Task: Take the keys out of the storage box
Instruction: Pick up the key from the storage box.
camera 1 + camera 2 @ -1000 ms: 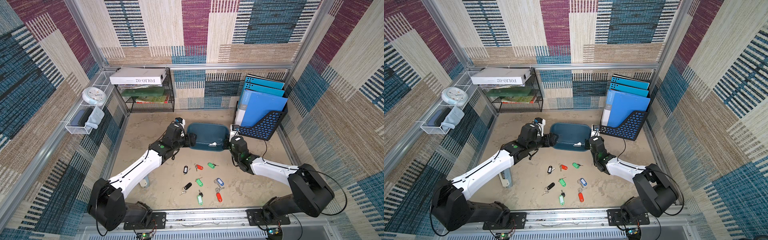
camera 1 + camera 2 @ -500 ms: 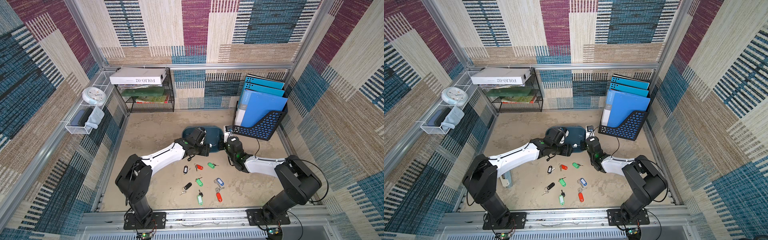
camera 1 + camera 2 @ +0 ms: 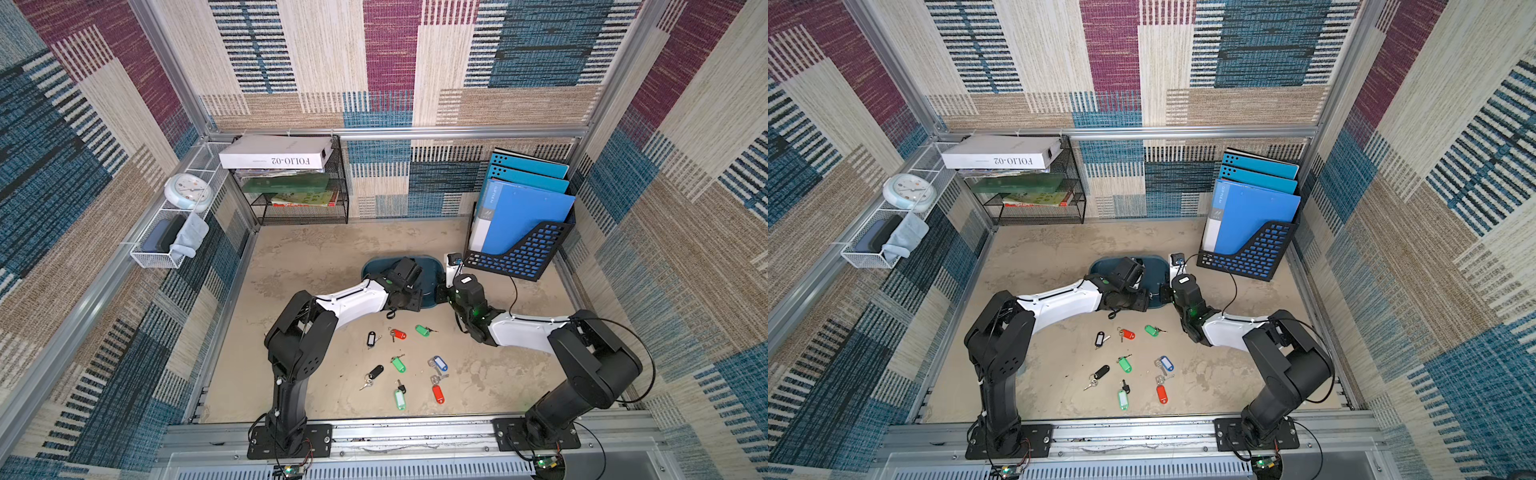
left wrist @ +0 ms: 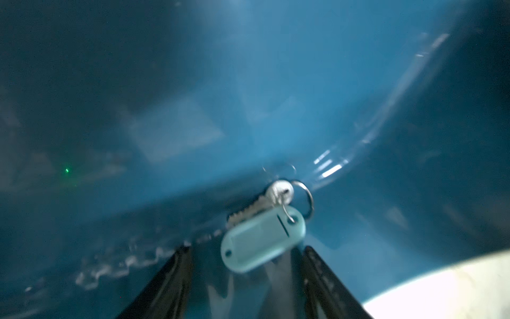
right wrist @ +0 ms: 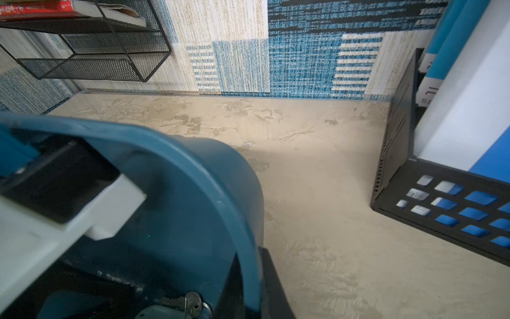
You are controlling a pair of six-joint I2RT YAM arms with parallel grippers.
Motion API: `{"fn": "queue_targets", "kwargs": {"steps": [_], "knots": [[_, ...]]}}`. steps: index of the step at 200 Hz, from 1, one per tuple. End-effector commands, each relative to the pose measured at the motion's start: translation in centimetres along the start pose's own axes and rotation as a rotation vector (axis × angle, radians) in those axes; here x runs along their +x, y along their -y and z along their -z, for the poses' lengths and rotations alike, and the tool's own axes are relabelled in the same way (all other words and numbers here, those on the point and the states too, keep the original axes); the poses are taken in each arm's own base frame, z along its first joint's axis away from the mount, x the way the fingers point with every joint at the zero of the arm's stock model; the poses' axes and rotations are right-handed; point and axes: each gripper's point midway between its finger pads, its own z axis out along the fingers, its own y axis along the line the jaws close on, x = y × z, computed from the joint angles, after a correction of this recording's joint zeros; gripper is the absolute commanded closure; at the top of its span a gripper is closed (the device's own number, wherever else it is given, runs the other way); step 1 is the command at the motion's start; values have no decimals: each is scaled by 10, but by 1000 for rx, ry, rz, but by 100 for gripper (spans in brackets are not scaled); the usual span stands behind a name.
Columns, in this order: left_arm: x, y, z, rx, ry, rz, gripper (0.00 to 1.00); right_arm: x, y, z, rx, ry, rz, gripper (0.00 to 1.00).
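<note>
left wrist view dim and motion-blurred; top views bright, edges warped.

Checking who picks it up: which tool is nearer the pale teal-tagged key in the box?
Left. The left tool straddles the pale teal-tagged key; the right tool grips the storage box rim beside it.

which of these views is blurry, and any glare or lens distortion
Left wrist view: smeared by motion blur, bright glare streaks on the storage box wall, only the pale teal key tag fairly clear. Right wrist view: table sharp, the near box rim soft. In both top views: crisp and evenly lit, though the wide lens makes the walls lean outward.
</note>
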Motion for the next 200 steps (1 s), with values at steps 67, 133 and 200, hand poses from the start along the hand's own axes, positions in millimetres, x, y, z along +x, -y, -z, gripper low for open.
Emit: {"fn": "queue_targets", "kwargs": {"steps": [67, 133, 200], "knots": [[-10, 10, -3, -25, 46, -84, 93, 6, -29, -5, -152, -20, -3, 100], [-17, 11, 13, -15, 81, -70, 100, 11, -20, -6, -107, -37, 7, 100], [-30, 7, 48, -19, 152, -41, 100, 18, 1, -15, 26, -86, 14, 100]]}}
